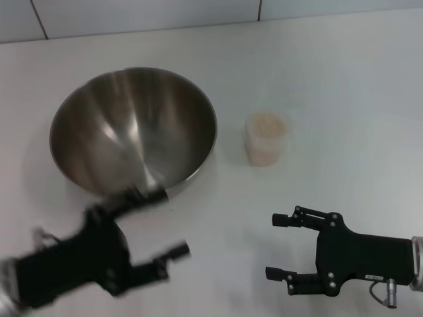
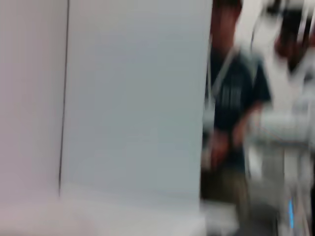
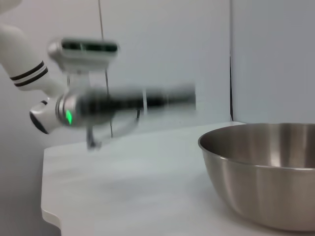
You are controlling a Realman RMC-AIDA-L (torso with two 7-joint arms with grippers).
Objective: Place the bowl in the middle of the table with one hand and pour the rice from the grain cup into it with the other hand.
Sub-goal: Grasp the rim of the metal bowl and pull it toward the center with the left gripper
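The steel bowl [image 1: 132,129] stands empty on the white table [image 1: 218,218], left of centre. It also shows in the right wrist view [image 3: 266,172]. The translucent grain cup [image 1: 266,139] stands upright to the bowl's right, filled with rice [image 1: 266,124]. My left gripper [image 1: 162,224] is blurred and open, just in front of the bowl's near rim. One finger [image 1: 142,196] is close to the rim, and I cannot tell if it touches. My right gripper [image 1: 272,246] is open and empty, in front of the cup and well short of it.
A tiled wall [image 1: 198,13] runs along the table's far edge. The right wrist view shows my left arm [image 3: 98,103] blurred above the table, whose edge [image 3: 49,206] is nearby. The left wrist view shows a wall panel [image 2: 138,98] and a blurred person [image 2: 236,108].
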